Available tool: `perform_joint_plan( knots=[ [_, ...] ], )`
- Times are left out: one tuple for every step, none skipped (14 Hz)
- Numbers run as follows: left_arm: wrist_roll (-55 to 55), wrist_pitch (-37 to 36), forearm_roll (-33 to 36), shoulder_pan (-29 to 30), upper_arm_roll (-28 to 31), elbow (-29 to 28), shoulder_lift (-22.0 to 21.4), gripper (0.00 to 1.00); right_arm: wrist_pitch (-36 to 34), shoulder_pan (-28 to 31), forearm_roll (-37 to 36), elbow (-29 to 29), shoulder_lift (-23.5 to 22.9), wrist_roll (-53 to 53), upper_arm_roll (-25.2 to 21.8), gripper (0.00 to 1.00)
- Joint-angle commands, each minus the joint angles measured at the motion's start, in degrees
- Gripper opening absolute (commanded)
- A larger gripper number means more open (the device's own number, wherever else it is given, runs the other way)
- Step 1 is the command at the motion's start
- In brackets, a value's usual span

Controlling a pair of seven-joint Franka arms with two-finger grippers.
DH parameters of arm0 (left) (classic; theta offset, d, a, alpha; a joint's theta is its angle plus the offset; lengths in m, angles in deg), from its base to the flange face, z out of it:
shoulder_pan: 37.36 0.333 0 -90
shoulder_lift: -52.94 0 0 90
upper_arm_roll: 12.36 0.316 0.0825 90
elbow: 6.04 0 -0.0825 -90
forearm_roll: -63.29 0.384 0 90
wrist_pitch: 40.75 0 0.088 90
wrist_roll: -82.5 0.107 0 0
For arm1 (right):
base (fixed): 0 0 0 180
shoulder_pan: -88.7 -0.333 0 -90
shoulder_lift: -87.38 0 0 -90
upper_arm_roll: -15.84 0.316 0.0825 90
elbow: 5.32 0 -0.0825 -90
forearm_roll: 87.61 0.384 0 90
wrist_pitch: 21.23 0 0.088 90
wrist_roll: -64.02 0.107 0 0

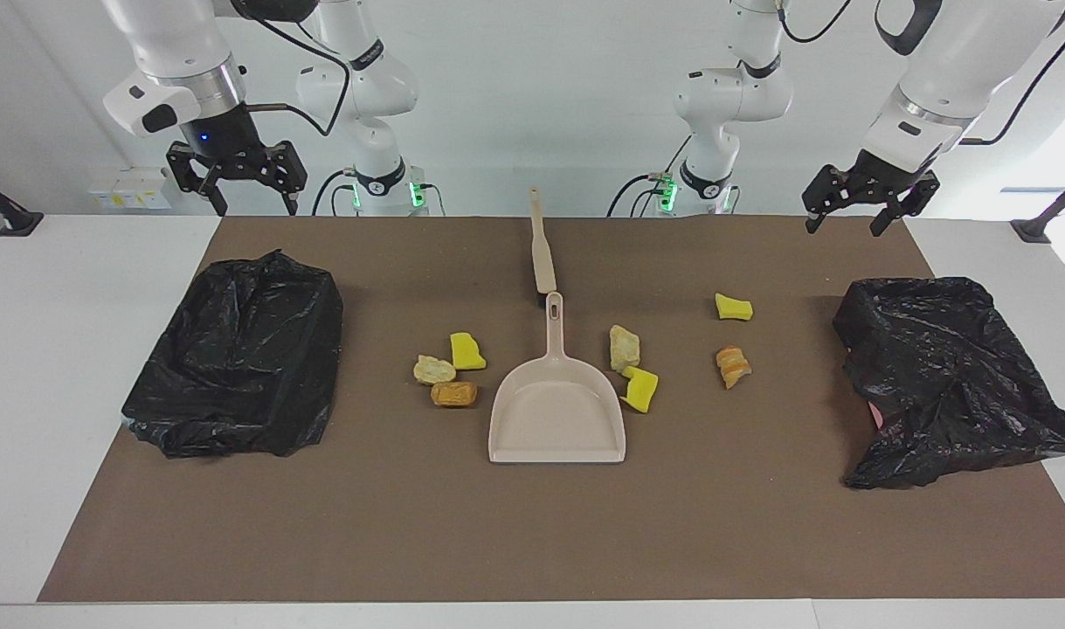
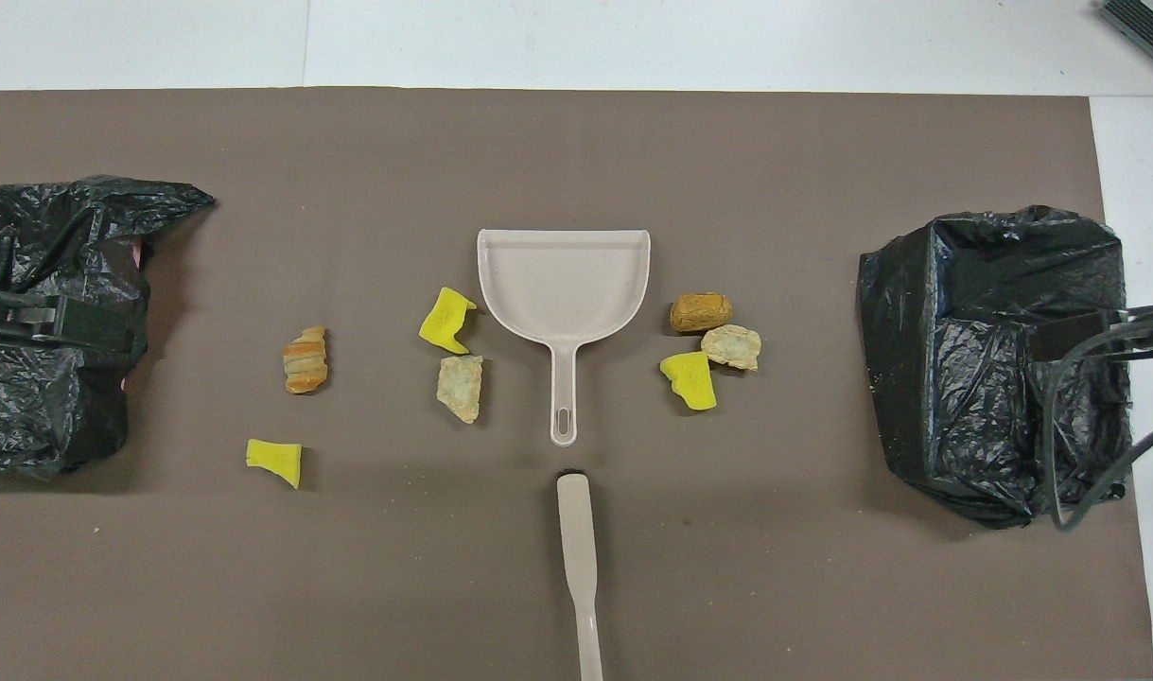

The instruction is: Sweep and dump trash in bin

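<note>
Several scraps of trash lie on the brown mat around a beige dustpan (image 1: 556,424) (image 2: 564,274). A yellow sponge chunk (image 1: 467,351), a pale lump (image 1: 433,369) and an orange-brown lump (image 1: 453,394) sit toward the right arm's end. A pale lump (image 1: 624,348), two yellow chunks (image 1: 639,388) (image 1: 733,307) and a striped orange lump (image 1: 733,366) sit toward the left arm's end. A beige brush handle (image 1: 542,249) (image 2: 577,549) lies nearer to the robots than the dustpan, in line with its handle. My right gripper (image 1: 254,208) hangs open over the mat's edge. My left gripper (image 1: 843,231) also hangs open and empty.
A bin lined with a black bag (image 1: 244,358) (image 2: 992,359) stands at the right arm's end. Another black-bagged bin (image 1: 943,376) (image 2: 56,312), crumpled, stands at the left arm's end. The brown mat (image 1: 532,533) covers most of the white table.
</note>
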Motion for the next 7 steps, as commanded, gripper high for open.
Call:
perform_joint_plan(
  knots=[
    [-0.15,-0.50,-0.55,-1.06,0.72,-0.56,-0.84,1.00,-0.28,0.61,1.16,0.46,0.07,-1.34,0.09,1.00],
    [-0.24,-0.59,-0.64,-0.97,0.72,-0.65,-0.92,1.00,-0.28,0.61,1.16,0.46,-0.02,-1.34,0.09,1.00],
    [-0.16,-0.59,-0.64,-0.88,0.72,-0.65,-1.01,1.00,-0.28,0.61,1.16,0.46,-0.02,-1.34,0.09,1.00],
    [-0.24,-0.59,-0.64,-0.71,0.80,-0.56,-0.92,1.00,-0.28,0.61,1.16,0.46,-0.02,-1.34,0.09,1.00],
    [-0.24,-0.59,-0.55,-0.62,0.81,-0.56,-1.01,1.00,-0.28,0.61,1.16,0.46,0.07,-1.34,0.09,1.00],
    [-0.24,-0.59,-0.64,-0.71,0.81,-0.56,-1.01,1.00,-0.28,0.61,1.16,0.46,0.07,-1.34,0.09,1.00],
    [-0.33,-0.59,-0.64,-0.88,0.81,-0.56,-0.92,1.00,-0.28,0.61,1.16,0.46,0.07,-1.34,0.09,1.00]
  ],
)
